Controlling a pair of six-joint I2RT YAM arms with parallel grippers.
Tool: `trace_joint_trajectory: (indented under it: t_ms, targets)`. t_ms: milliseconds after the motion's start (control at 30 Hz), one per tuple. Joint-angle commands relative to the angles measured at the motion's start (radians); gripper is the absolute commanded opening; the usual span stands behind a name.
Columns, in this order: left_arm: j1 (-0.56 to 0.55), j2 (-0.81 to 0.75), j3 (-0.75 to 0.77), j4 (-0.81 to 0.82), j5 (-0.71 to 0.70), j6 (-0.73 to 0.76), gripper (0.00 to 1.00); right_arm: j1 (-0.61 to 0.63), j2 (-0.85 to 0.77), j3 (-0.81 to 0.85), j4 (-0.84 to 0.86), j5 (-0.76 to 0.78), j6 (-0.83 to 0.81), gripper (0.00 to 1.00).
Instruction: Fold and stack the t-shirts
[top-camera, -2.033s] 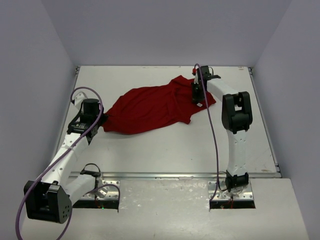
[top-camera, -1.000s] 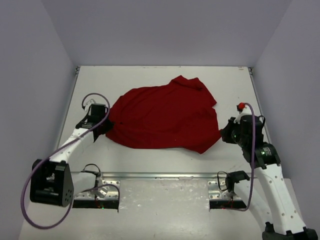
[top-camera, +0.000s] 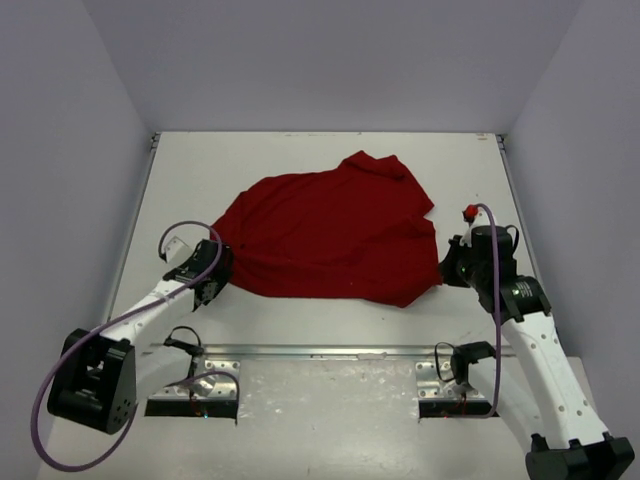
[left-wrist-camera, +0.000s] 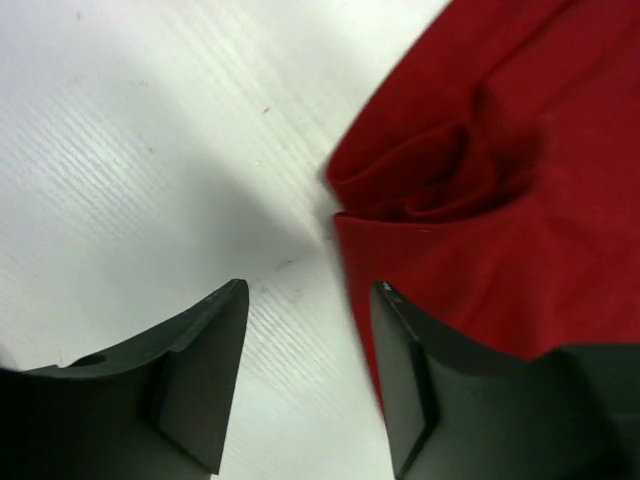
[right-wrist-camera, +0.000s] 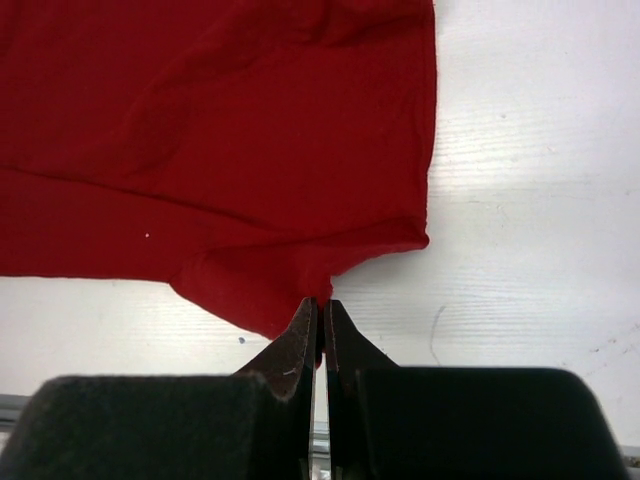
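A white table (top-camera: 300, 320) carries one red shirt (top-camera: 330, 235), spread mostly flat across its middle, the left edge seemingly bunched into folds.

A white table (top-camera: 330, 322); plain pale-lavender walls (top-camera: 330, 60) rise behind and beside it — soft, even light; a metal rail (top-camera: 350, 351) edges its near side.
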Motion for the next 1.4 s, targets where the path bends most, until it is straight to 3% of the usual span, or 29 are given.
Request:
trace_joint_trajectory:
  t_ms: [0, 600, 767, 833, 1000, 1033, 1067, 1167, 1367]
  targets:
    - [0.027, 0.081, -0.029, 0.133, 0.032, -0.025, 0.48, -0.003, -0.022, 0.047, 0.037, -0.023, -0.021, 0.01]
    - [0.067, 0.239, -0.020, 0.298, 0.084, 0.052, 0.47, -0.005, -0.036, 0.038, 0.051, -0.059, -0.024, 0.01]
    - [0.067, 0.267, -0.003, 0.296, 0.082, 0.051, 0.38, -0.005, -0.042, 0.036, 0.052, -0.060, -0.026, 0.01]
    - [0.067, 0.282, 0.014, 0.282, 0.078, 0.051, 0.21, -0.005, -0.048, 0.035, 0.051, -0.059, -0.024, 0.01]
    - [0.067, 0.298, 0.036, 0.275, 0.070, 0.057, 0.14, -0.005, -0.057, 0.035, 0.051, -0.068, -0.024, 0.01]
    - [0.067, 0.299, 0.040, 0.265, 0.068, 0.057, 0.04, -0.003, -0.057, 0.033, 0.052, -0.068, -0.024, 0.01]
    - [0.067, 0.299, 0.048, 0.261, 0.065, 0.057, 0.00, -0.005, -0.060, 0.030, 0.054, -0.069, -0.023, 0.01]
    - [0.067, 0.276, 0.062, 0.241, 0.071, 0.061, 0.00, -0.005, -0.056, 0.025, 0.059, -0.088, -0.024, 0.01]
    - [0.059, 0.011, 0.115, 0.140, 0.069, 0.126, 0.00, -0.005, -0.074, 0.054, 0.066, -0.232, -0.006, 0.01]
